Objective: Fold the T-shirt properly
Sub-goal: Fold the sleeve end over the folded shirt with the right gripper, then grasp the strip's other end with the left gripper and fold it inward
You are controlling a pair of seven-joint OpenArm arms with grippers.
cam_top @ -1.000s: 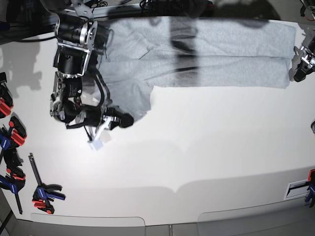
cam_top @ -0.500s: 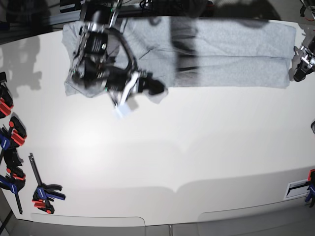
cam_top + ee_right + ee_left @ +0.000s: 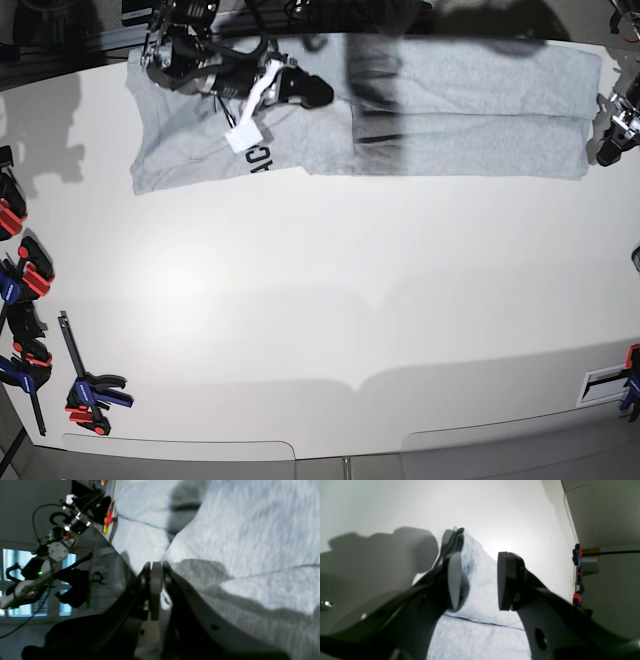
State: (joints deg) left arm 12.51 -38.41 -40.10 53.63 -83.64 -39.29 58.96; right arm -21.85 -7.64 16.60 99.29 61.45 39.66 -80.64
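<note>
White tabletop [image 3: 330,330], light heather-grey cotton T-shirt [image 3: 450,110] spread along its far edge. My right gripper [image 3: 312,92] is clamped closed over the shirt (black lettering shows beside it). My left gripper [image 3: 476,582] stands parted at the shirt's other end, nothing pinched.

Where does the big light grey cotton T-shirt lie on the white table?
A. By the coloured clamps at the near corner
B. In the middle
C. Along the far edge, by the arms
C: the light grey cotton T-shirt stretches along the white table's far edge.
</note>
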